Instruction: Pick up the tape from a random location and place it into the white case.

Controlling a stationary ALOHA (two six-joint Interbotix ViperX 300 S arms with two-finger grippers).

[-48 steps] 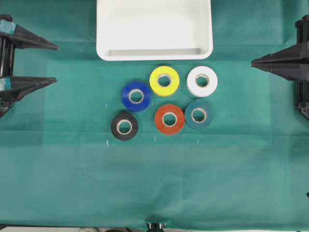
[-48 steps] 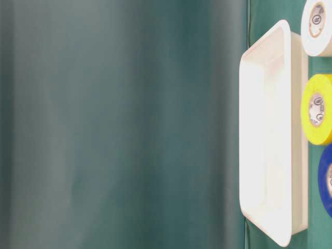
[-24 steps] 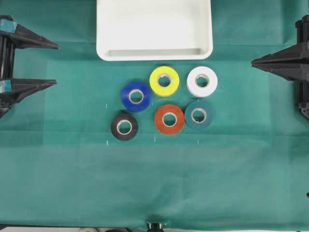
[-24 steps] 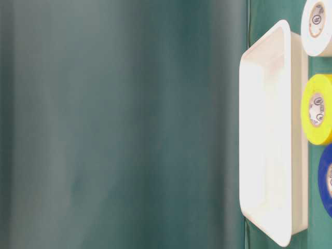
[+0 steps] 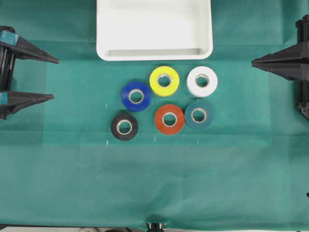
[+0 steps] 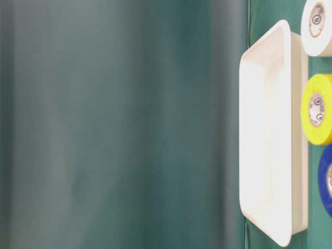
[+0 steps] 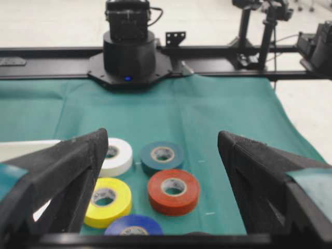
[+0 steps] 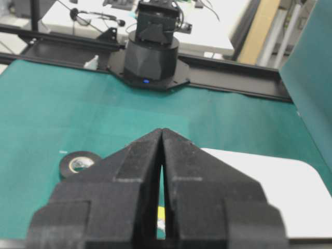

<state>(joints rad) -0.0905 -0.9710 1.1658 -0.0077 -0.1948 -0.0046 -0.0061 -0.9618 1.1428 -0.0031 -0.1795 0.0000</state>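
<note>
Left gripper fingers are spread wide; right gripper fingers pressed together. The tape lies flat mid-tabletop — descend vertically, straddling it, clear of the teal roll.

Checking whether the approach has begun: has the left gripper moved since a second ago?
Yes. In the overhead view the open left gripper has slid down the picture, away from the white case.
</note>
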